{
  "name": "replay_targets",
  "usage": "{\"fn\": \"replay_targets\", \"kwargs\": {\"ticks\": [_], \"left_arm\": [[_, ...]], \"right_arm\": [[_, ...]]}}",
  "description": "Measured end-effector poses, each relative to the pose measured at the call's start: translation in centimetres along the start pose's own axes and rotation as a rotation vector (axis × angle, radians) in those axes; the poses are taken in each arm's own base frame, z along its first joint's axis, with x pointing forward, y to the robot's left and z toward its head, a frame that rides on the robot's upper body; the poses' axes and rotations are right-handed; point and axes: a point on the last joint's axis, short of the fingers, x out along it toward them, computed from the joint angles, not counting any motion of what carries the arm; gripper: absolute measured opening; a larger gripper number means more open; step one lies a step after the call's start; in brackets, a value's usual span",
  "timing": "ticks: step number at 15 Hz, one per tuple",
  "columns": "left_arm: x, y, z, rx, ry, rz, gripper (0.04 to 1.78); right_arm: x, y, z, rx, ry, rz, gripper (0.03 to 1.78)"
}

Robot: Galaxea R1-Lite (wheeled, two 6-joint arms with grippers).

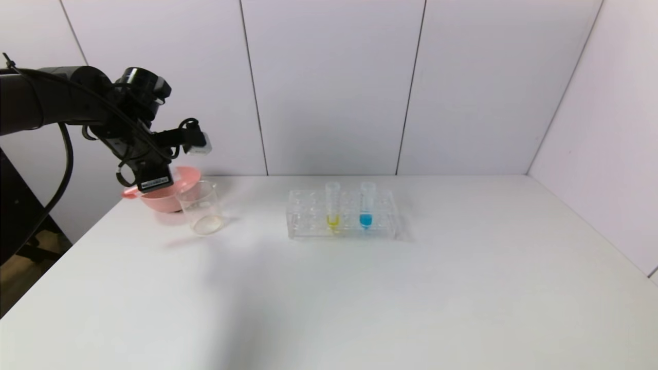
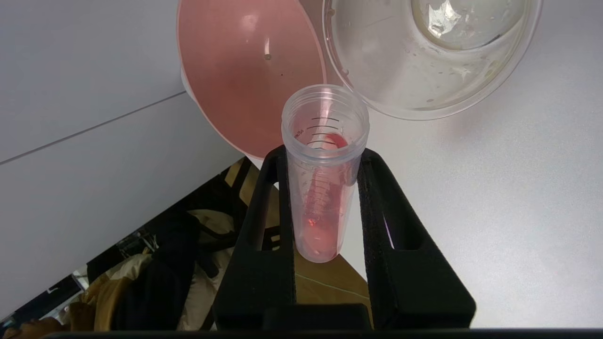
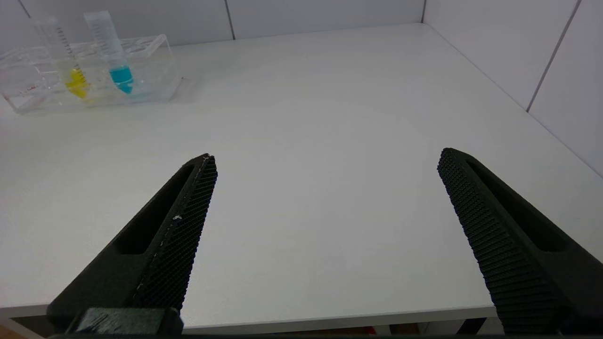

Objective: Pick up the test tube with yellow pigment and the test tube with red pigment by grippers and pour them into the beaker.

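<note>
My left gripper (image 2: 324, 155) is shut on the test tube with red pigment (image 2: 325, 188). The tube is tipped, and red liquid runs along its wall towards its open mouth. The mouth sits by the rims of the beaker (image 2: 424, 61) and the pink bowl (image 2: 245, 70). In the head view the left gripper (image 1: 154, 177) hangs at the far left, just above the beaker (image 1: 201, 208), which has a thin pale layer at its bottom. The test tube with yellow pigment (image 1: 333, 205) stands upright in the clear rack (image 1: 308, 221). My right gripper (image 3: 327, 165) is open and empty above the table's front edge.
A blue-tipped tube (image 1: 366, 205) stands in the rack next to the yellow one. The pink bowl (image 1: 164, 198) sits behind the beaker at the table's far left corner. White walls close off the back and right. The rack also shows in the right wrist view (image 3: 155, 75).
</note>
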Motion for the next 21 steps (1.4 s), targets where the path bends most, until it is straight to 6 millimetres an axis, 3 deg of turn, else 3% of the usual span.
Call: {"fn": "replay_targets", "kwargs": {"ticks": [21], "left_arm": [[0.1, -3.1, 3.6, 0.183, 0.227, 0.066, 0.43]], "right_arm": [[0.0, 0.0, 0.0, 0.000, 0.000, 0.000, 1.71]]}}
